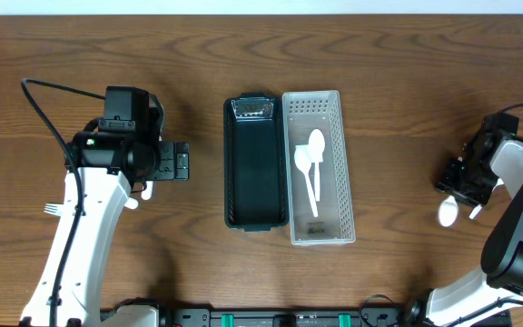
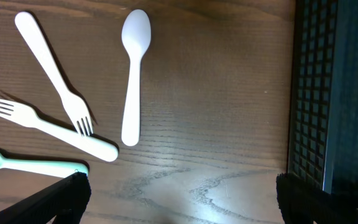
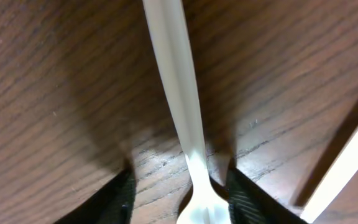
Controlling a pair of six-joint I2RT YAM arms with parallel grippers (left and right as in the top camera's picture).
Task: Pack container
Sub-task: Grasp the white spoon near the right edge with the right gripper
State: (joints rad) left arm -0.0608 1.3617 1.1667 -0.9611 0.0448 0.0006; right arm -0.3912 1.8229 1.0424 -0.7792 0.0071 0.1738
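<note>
Pale and narrow, a white utensil handle (image 3: 173, 81) fills the right wrist view. It runs between the right arm's jaws, which stand released on either side of it with a sliver of wood showing on each flank, low over the tabletop (image 1: 407, 73) near its right edge. A second white piece (image 3: 347, 168) lies just beside it. From above, a white spoon bowl (image 1: 448, 213) peeks out by that wrist, though I cannot tell whether it belongs to the same handle. As I judge it, the step in hand is picking the next piece for the clear perforated basket (image 1: 332, 113). That basket sits at the middle of the tabletop, touching the black tray (image 1: 255, 173), and already holds two white spoons (image 1: 311, 163). The next move calls for closing squarely on the thin handle, lifting it without dragging its neighbour, then carrying it toward the centre. Near the left edge the left arm's jaws hang wide apart and empty above two white forks (image 2: 48, 65), a white spoon (image 2: 132, 81) and a pale green handle (image 2: 30, 163).
</note>
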